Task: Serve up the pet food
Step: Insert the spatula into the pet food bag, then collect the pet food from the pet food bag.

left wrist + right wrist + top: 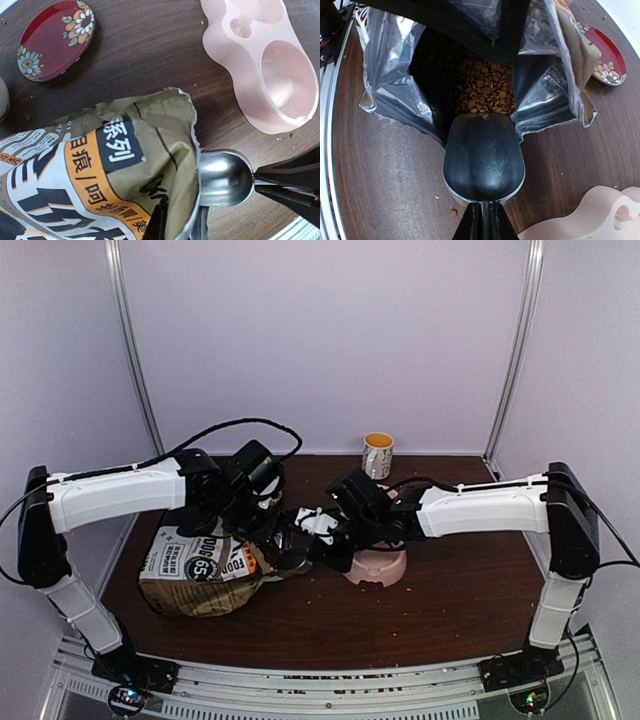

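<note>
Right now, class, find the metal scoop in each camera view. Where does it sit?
Top external: scoop centre, by the kibble bag.
Left wrist: lower right, beside the bag.
Right wrist: lower centre, at the open bag.
Shared landmark: the pink pet bowl, near the scoop.

The dark wooden bench [450, 590] carries a mug [377, 453] with a yellow rim, upright at the rear edge, close to the back wall [320, 330]. A red saucer [56, 40] painted with flowers lies flat on the bench. Two metal poles [135, 360] rise at the rear corners.
</note>
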Motion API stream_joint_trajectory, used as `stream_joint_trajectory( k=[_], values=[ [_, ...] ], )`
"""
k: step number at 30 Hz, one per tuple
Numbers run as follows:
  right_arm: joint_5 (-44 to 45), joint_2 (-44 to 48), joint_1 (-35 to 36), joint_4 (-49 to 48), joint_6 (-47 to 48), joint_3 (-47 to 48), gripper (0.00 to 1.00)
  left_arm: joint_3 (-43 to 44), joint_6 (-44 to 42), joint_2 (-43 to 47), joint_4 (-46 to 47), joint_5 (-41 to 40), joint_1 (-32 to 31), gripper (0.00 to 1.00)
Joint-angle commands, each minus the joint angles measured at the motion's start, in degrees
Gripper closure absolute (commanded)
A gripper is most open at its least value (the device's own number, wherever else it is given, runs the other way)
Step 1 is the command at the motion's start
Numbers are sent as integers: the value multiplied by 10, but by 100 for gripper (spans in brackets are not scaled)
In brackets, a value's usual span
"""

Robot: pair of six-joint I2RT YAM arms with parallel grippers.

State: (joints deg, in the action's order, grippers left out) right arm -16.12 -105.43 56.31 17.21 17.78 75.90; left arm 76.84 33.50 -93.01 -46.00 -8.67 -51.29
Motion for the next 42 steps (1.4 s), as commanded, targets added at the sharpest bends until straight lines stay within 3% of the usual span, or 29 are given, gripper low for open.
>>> stream_joint_trajectory(
  k=[1, 9, 19, 31, 42],
  values=[
    [68, -38, 10, 3, -4, 5, 100, 1, 9, 20, 56, 28, -6, 100],
    [35, -34, 24, -85, 1, -17, 100, -20, -3, 26, 73, 68, 7, 100],
    [32, -77, 24, -120, 1, 4, 100, -38, -5, 34, 98, 111, 13, 100],
    [5, -83, 25, -271, -42, -58, 100, -50, 2, 50, 110, 135, 20, 100],
    [20, -82, 24, -312, -60, -82, 100, -67, 2, 69, 104, 119, 22, 100]
  ],
)
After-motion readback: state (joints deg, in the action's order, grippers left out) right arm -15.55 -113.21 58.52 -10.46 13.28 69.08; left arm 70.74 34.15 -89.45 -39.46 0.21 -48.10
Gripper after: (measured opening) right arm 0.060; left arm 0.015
